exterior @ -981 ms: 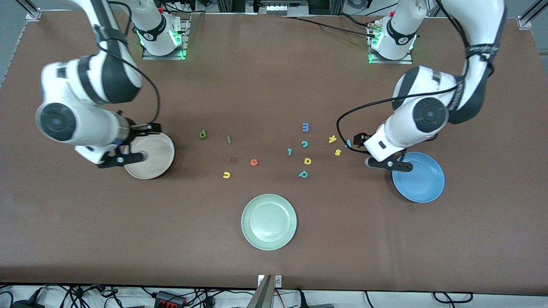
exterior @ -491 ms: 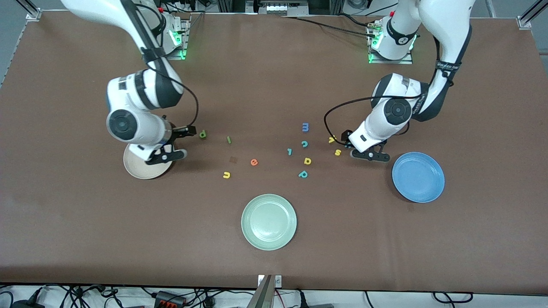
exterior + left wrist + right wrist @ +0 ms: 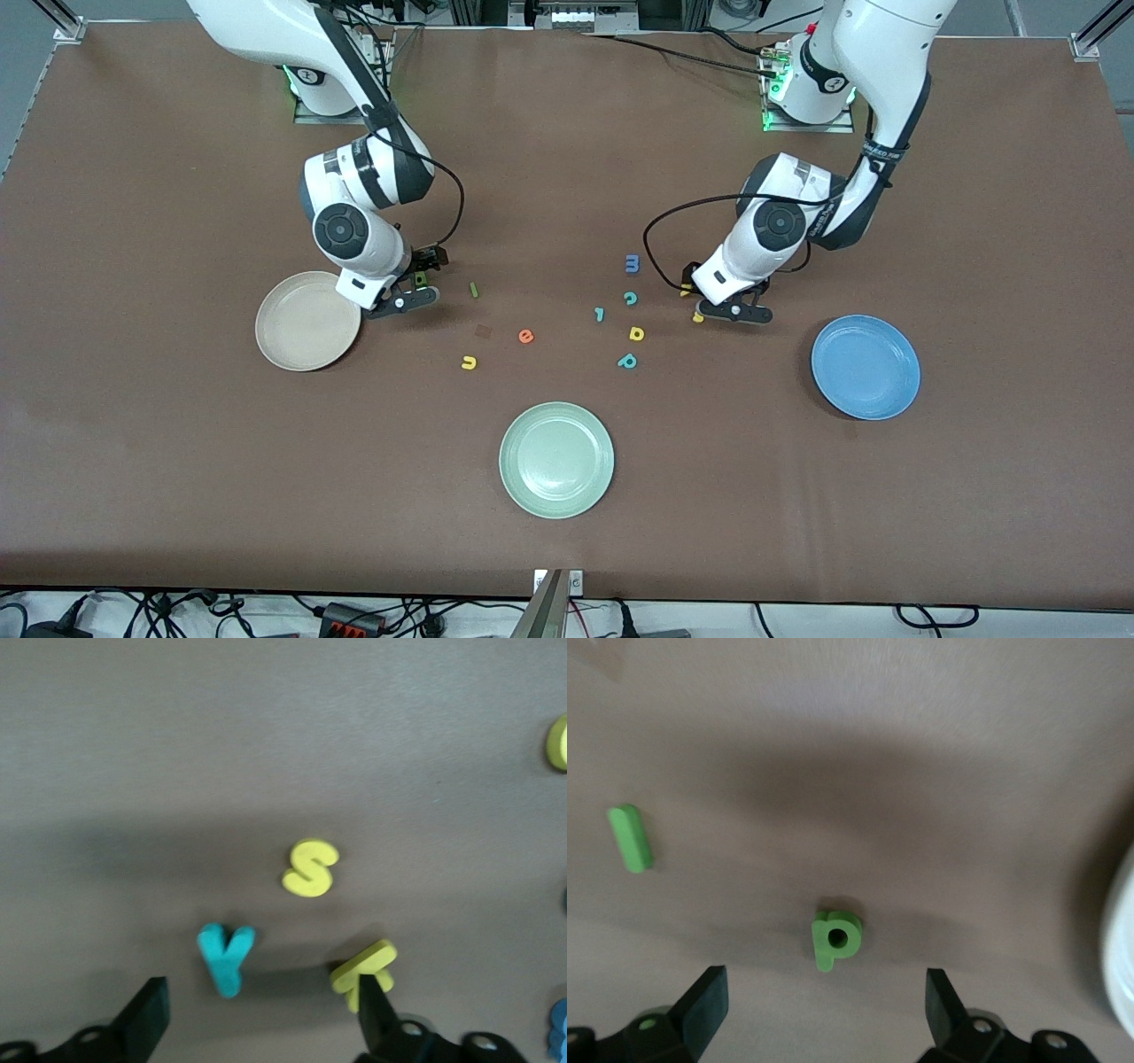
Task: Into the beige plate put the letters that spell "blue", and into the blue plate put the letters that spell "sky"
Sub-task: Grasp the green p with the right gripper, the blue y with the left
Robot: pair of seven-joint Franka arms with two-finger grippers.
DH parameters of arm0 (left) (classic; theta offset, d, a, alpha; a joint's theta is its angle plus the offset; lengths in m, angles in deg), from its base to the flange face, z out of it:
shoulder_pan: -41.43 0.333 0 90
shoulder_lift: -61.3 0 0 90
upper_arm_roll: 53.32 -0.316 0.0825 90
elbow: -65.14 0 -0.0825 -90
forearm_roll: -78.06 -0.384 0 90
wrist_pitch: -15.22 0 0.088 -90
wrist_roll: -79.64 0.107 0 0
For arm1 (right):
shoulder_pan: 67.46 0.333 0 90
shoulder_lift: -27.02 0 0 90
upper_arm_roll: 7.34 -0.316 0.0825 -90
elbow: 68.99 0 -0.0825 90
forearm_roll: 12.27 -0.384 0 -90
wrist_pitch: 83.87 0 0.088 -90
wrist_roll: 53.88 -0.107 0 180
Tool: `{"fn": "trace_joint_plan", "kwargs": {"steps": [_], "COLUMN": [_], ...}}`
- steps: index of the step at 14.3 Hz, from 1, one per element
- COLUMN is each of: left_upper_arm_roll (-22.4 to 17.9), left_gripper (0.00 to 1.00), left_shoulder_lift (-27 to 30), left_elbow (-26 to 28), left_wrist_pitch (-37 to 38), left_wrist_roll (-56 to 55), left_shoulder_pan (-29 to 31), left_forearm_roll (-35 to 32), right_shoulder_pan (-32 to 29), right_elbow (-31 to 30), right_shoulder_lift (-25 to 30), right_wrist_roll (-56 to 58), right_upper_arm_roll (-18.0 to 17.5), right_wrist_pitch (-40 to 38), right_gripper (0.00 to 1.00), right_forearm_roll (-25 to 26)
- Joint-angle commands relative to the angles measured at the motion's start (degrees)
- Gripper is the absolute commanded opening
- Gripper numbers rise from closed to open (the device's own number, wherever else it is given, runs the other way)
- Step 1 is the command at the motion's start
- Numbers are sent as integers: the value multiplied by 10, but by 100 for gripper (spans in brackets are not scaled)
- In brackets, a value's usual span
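Observation:
My left gripper (image 3: 261, 1014) hangs open and low over the cluster for "sky". The teal y (image 3: 226, 957) lies just ahead of its gap, the yellow k (image 3: 363, 970) touches one finger (image 3: 376, 1010), and the yellow s (image 3: 310, 868) lies a little further out. My right gripper (image 3: 824, 1010) is open over the green p (image 3: 835, 939), with the green l (image 3: 631, 839) off to one side. The orange e (image 3: 525, 336) and yellow u (image 3: 469, 361) lie nearer the front camera. The beige plate (image 3: 292, 341) and blue plate (image 3: 866, 366) hold nothing.
A pale green plate (image 3: 556, 459) sits nearest the front camera. Loose letters lie mid-table: blue m (image 3: 633, 262), teal c (image 3: 630, 298), small teal l (image 3: 600, 314), yellow a (image 3: 636, 333) and a teal bowl-and-stem letter (image 3: 627, 361). A small brown square (image 3: 483, 330) lies by the e.
Both arms swung in from the plates toward the table's middle and came down: the right from over the beige plate to the green p, the left from the blue plate to the s, k, y cluster.

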Motion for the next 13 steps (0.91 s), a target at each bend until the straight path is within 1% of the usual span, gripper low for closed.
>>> {"fn": "trace_joint_plan", "kwargs": {"steps": [1,3,4,8,9,10,11,12,13], "left_upper_arm_roll": [-8,-10,-10,-10,-10,-9,-9,-9,-9], "left_gripper": [76,76,76,75,70,67,64,60,50], "left_shoulder_lift": [-8,-5,-4,-3,-4,-4,-6,-7,-8], "left_elbow": [0,-4,-4,-4,-4,-4,-4,-4,-4], "left_wrist_pitch": [-20,-20,-20,-20,-21,-21,-21,-21,-21], "left_wrist_roll": [0,0,0,1,2,2,2,0,-1], "left_shoulder_pan": [1,2,2,12,15,21,23,22,20], "left_forearm_roll": [1,1,2,1,1,1,1,1,1], "right_shoulder_pan": [9,13,13,12,11,13,15,14,14], "right_elbow": [-2,0,0,1,-1,-1,-1,-1,-1], "right_shoulder_lift": [-10,-22,-24,-30,-29,-25,-24,-24,-24], "right_wrist_roll": [0,0,0,-1,-10,-25,-30,-30,-27], "right_upper_arm_roll": [5,5,5,5,5,5,5,5,5], "right_wrist_pitch": [19,39,48,45,42,36,29,28,28], "right_gripper": [90,86,83,75,71,65,60,59,54], "right_forearm_roll": [-12,-12,-12,-12,-12,-12,-12,-12,-12]}}
